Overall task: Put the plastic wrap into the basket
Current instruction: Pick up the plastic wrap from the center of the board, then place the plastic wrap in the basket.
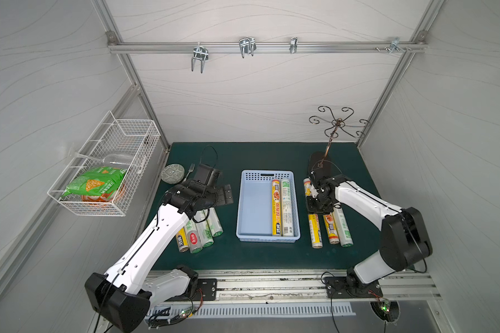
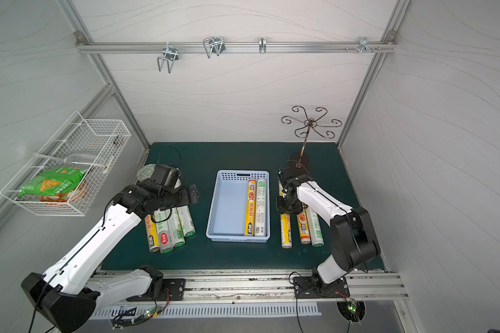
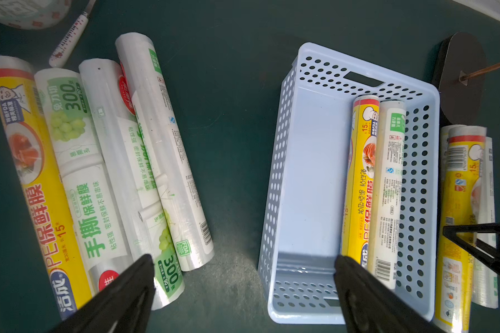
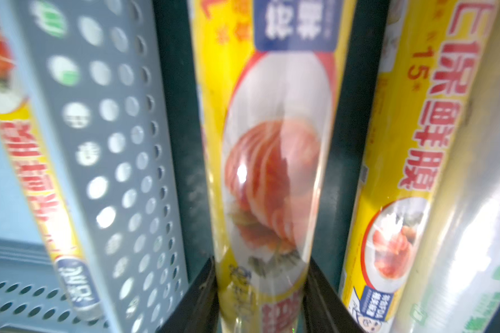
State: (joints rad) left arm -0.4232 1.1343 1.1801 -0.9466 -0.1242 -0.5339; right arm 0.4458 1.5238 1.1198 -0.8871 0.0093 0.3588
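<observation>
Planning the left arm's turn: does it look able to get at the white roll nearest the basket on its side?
Probably yes: the left gripper hangs open close to that roll, and nothing lies on it.

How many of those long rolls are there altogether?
9 rolls visible: two in the blue basket, four on the mat under the left arm, two beyond the basket's other side, one in the right gripper. Arms may hide more.

In both top views the left arm (image 1: 168, 219) hid the far ends of the four left rolls (image 1: 207, 233). The right wrist view was blurred, its yellow roll (image 4: 272, 158) cut off at both ends.
</observation>
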